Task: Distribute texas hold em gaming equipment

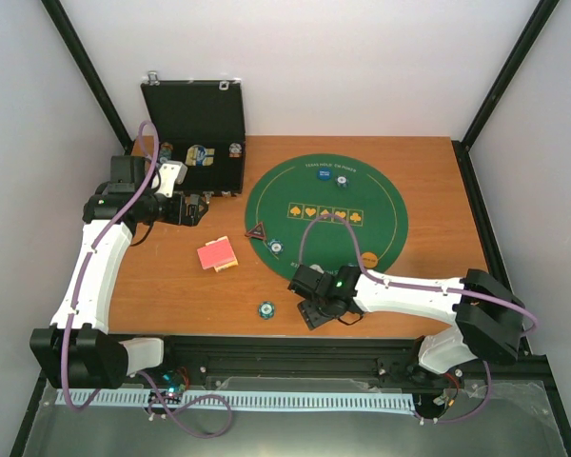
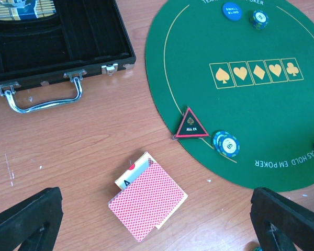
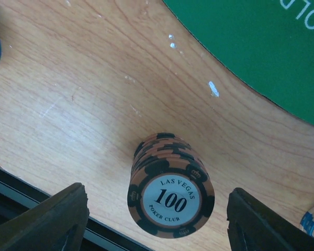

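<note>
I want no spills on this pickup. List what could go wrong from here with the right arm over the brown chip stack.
1. The brown chip stack stands staggered between the open fingers of the right gripper; closing may catch only some chips and topple the rest.
2. It sits near the black rail along the edge of the table, so loose chips might roll off.

The wooden bench (image 1: 428,181) bears a green mat (image 1: 295,190). Left of the mat lie a black case (image 1: 195,114) and red-backed cards (image 1: 216,254). Just off its near edge stand brown chips (image 3: 170,193).
</note>
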### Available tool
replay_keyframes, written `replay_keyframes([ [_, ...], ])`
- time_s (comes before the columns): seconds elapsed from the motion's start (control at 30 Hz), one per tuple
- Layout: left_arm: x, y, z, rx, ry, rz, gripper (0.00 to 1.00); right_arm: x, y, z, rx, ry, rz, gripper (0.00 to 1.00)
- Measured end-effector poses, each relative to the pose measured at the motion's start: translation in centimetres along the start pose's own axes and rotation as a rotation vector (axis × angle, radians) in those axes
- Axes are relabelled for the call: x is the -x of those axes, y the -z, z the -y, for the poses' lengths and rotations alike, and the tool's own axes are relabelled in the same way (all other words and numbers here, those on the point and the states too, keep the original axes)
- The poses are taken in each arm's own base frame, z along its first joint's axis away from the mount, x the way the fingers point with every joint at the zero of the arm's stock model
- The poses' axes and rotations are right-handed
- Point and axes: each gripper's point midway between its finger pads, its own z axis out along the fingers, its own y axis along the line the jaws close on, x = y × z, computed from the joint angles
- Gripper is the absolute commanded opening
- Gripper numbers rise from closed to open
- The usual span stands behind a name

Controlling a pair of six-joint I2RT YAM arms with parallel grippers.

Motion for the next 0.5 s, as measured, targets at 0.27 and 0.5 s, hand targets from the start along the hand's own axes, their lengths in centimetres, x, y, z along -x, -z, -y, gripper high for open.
replay_keyframes([
  [0.27,0.01,0.02,0.00,0.000,0.000,0.001,1.00,0.04,-0.60,0.37,0.000,-0.015,0.002,0.57],
  [0.5,0.02,0.02,0.01,0.000,-0.001,0.001,1.00,0.12,-0.78,0.47,0.002,-0.021,0.007,0.46],
])
